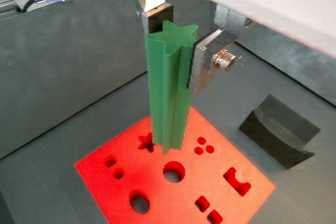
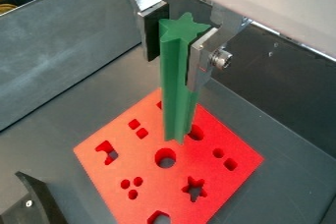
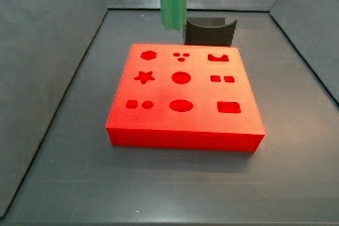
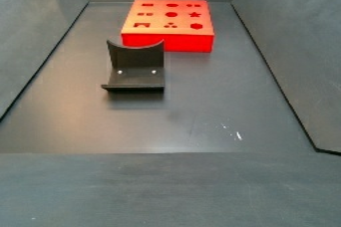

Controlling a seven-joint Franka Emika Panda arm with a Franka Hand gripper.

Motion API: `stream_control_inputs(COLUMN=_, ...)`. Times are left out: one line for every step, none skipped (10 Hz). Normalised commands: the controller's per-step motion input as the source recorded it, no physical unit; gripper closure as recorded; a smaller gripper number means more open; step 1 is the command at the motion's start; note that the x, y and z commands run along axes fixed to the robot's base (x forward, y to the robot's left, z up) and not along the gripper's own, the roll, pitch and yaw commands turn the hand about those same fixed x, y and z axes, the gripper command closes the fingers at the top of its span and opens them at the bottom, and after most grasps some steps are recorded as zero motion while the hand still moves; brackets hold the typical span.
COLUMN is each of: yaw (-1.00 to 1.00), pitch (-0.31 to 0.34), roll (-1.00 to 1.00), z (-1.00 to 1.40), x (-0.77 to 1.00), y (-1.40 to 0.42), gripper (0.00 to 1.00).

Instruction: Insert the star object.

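The star object [image 1: 168, 90] is a long green peg with a star-shaped section. My gripper [image 1: 175, 46] is shut on its upper end and holds it upright; both wrist views show this [image 2: 176, 81]. Its lower end hangs above the red block [image 1: 132, 174], over the block's middle part and not in a hole. The block's star hole [image 3: 145, 75] shows in a side view, as does the peg's lower part [image 3: 172, 0] hanging at the top edge. The gripper is out of frame there. Another side view shows the red block [image 4: 170, 22] but not the peg.
A dark curved piece [image 4: 134, 67] stands on the grey floor beside the block, also in a wrist view [image 1: 278, 130] and a side view [image 3: 208, 30]. Grey walls [image 3: 73, 81] enclose the floor on all sides.
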Motion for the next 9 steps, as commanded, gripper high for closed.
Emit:
stream_control_inputs(yaw=0.00, pitch=0.000, roll=-0.07, z=-0.24, x=0.00, y=0.03, gripper=1.00)
stream_control_inputs(yaw=0.55, pitch=-0.003, roll=-0.17, z=-0.39, x=0.00, y=0.00, gripper=1.00)
stream_control_inputs(yaw=0.95, pitch=-0.110, roll=-0.11, z=-0.53, x=0.00, y=0.00, gripper=1.00)
stream_control_inputs(yaw=0.99, pitch=-0.106, roll=-0.07, z=-0.58, x=0.00, y=0.00, gripper=1.00)
stream_control_inputs(yaw=1.00, pitch=-0.129, roll=-0.04, z=-0.56, x=0.00, y=0.01, gripper=1.00)
stream_control_inputs(yaw=1.00, pitch=-0.057, roll=0.00, z=-0.30, x=-0.02, y=0.01, gripper=1.00)
stream_control_inputs(yaw=0.93, pitch=-0.013, roll=0.07, z=-0.24, x=0.00, y=0.13, gripper=1.00)
stream_control_inputs(yaw=0.80, pitch=-0.009, roll=0.12, z=-0.25, x=-0.13, y=0.27, gripper=1.00)
stream_control_inputs(yaw=0.69, pitch=-0.043, roll=0.06, z=-0.32, x=-0.32, y=0.31, gripper=1.00)
